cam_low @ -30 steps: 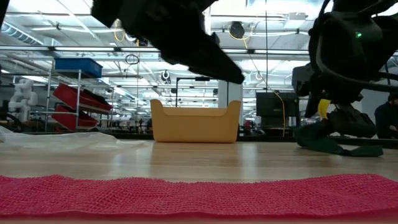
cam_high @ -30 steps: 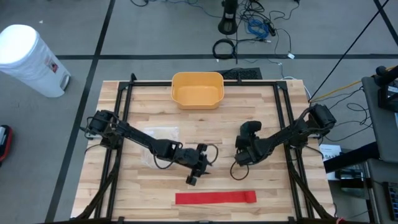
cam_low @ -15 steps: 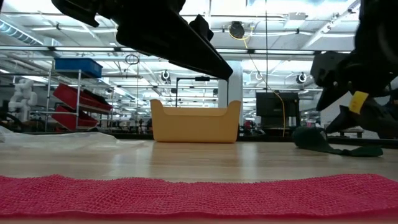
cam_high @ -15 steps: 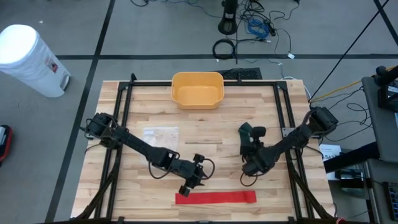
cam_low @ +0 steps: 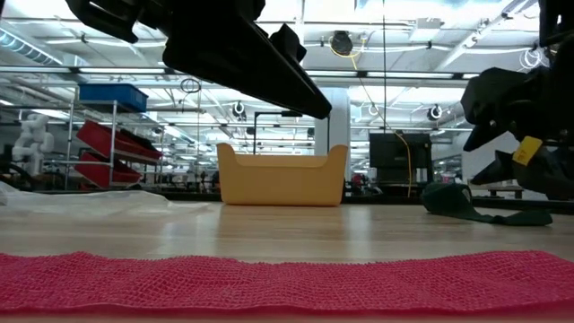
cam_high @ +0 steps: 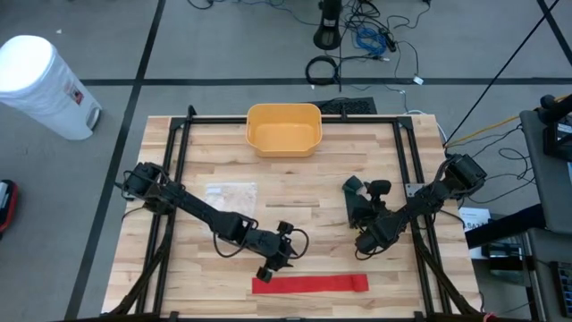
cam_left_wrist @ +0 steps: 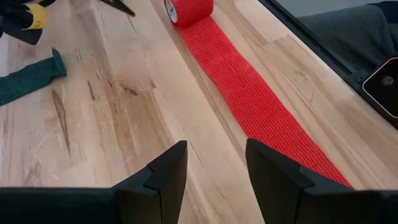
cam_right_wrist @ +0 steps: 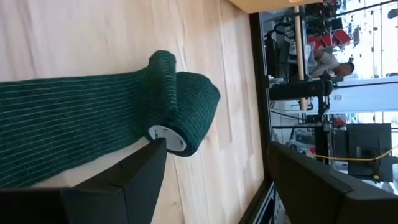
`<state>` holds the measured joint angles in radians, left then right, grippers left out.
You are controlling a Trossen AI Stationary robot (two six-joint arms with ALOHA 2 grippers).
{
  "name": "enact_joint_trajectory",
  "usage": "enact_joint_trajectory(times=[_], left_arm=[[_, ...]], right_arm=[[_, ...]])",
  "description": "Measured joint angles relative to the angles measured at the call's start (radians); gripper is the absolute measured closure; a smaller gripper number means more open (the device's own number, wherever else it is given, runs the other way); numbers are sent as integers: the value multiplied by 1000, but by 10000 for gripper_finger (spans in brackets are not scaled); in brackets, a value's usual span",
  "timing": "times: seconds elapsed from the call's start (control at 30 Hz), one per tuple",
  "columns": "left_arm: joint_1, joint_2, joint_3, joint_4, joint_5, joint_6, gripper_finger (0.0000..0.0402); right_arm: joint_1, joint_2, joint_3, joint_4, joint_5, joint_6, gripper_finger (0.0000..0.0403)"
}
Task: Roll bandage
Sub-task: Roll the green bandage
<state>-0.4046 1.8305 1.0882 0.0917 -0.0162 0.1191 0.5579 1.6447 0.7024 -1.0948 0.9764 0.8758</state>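
Left gripper [cam_high: 265, 273] fingers spread, hovering just beside red bandage [cam_high: 309, 284]. Right gripper [cam_high: 365, 251] fingers spread, near green bandage roll [cam_right_wrist: 184, 118].

Looking past your left gripper [cam_left_wrist: 214, 177], you see its two dark fingers [cam_left_wrist: 163, 174] standing apart with bare wood between them, holding nothing. They hover over the pale, scuffed wooden tabletop [cam_left_wrist: 124, 130]. A long red woven bandage strip [cam_left_wrist: 255, 102] lies flat on the wood just beside the gripper, running away from it to a small rolled red end [cam_left_wrist: 188, 9] with a white core. Well apart from the strip, the end of a dark green woven bandage [cam_left_wrist: 31, 78] lies flat. Near it you catch part of the other arm's dark gripper with a yellow tag [cam_left_wrist: 22, 18]. A black frame rail [cam_left_wrist: 311, 37] edges the table.
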Motion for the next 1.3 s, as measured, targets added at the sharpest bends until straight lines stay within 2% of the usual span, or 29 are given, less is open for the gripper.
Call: enact_joint_trajectory(times=[0.3,0.6,0.9,1.3], left_arm=[[0,0,0,7,0,19,230],[0,0,0,5,0,19,230],[-2,0,0,4,0,24,230],[-2,0,0,5,0,26,230]], right_arm=[[-31,3,-36,116,9,-71,136],[-114,22,-56,120,21,-136,136],[-126,22,-57,130,26,-143,137],[-138,22,-58,201,45,-192,160]])
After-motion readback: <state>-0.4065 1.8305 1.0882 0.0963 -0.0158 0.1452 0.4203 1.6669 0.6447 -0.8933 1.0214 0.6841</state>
